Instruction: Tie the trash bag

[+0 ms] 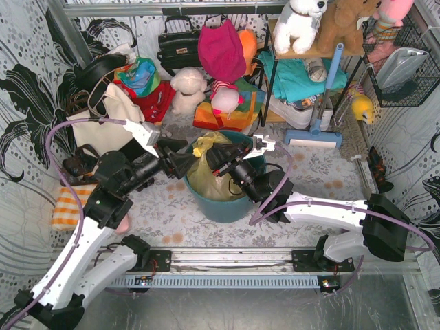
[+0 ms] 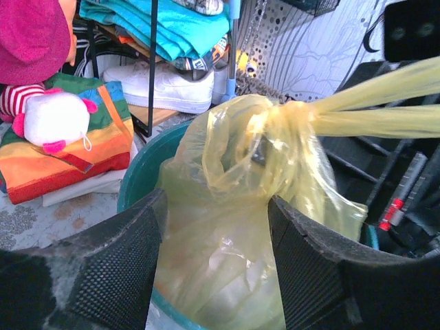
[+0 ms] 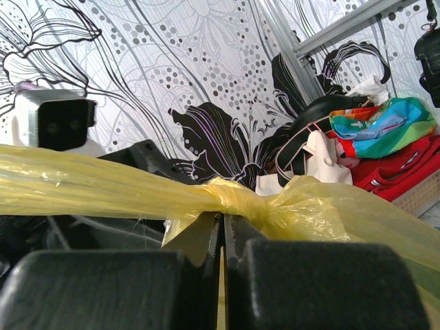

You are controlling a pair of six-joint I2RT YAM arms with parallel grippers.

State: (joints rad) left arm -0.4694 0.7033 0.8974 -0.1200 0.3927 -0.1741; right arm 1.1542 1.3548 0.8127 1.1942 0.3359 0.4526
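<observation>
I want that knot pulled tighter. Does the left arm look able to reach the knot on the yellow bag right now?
Probably yes: the left hand is open right in front of the trash bag, and the knot sits just ahead with nothing between.

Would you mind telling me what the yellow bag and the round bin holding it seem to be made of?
The trash bag looks like thin plastic film: translucent, glossy, crinkled, and gathered into a tight knot. The bin looks like rigid moulded plastic, teal and smooth with a dull sheen; which plastic cannot be told.
</observation>
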